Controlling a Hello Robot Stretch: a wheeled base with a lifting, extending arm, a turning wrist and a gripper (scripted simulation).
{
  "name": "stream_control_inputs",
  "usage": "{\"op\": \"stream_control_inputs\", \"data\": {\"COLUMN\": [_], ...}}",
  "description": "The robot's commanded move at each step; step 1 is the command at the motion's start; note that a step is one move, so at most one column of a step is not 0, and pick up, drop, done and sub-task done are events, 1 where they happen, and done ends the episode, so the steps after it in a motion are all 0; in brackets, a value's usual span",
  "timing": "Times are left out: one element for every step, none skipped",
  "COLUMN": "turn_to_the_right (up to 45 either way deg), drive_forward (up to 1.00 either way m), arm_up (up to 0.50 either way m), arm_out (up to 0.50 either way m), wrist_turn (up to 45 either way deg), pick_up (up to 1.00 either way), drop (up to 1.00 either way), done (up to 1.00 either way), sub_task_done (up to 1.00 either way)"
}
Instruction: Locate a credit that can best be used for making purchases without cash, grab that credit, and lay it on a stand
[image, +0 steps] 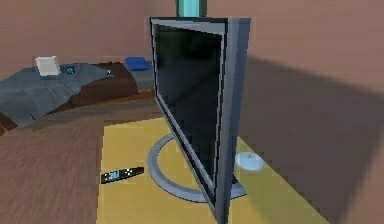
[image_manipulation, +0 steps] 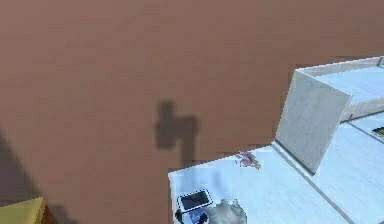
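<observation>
A yellow stand (image: 125, 150) in the forward view carries a large flat television (image: 195, 95) on a grey ring base. A dark remote (image: 123, 177) lies on the stand left of the base, and a small white round thing (image: 248, 163) lies to its right. On the bed (image: 60, 90) behind sit a white boxy thing (image: 47, 66), a small teal blob (image: 70, 71) and a blue flat thing (image: 137, 64). In the arm side view a small pinkish thing (image_manipulation: 247, 159) lies on a pale table (image_manipulation: 300, 195).
A brown wall (image_manipulation: 120, 80) takes up most of the arm side view. On the pale table stand a tall white panel (image_manipulation: 312, 115), a light flat device with a dark screen (image_manipulation: 194, 201) and a grey lump (image_manipulation: 231, 211). A yellow corner (image_manipulation: 20, 211) shows at the bottom left.
</observation>
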Motion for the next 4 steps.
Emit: {"op": "stream_control_inputs", "data": {"turn_to_the_right": [0.0, 0.0, 0.0, 0.0], "drive_forward": [0.0, 0.0, 0.0, 0.0], "arm_up": [0.0, 0.1, 0.36, 0.0], "arm_out": [0.0, 0.0, 0.0, 0.0], "wrist_turn": [0.0, 0.0, 0.0, -45.0], "pick_up": [1.0, 0.0, 0.0, 0.0], "drop": [0.0, 0.0, 0.0, 0.0], "done": [0.0, 0.0, 0.0, 0.0], "sub_task_done": [0.0, 0.0, 0.0, 0.0]}}
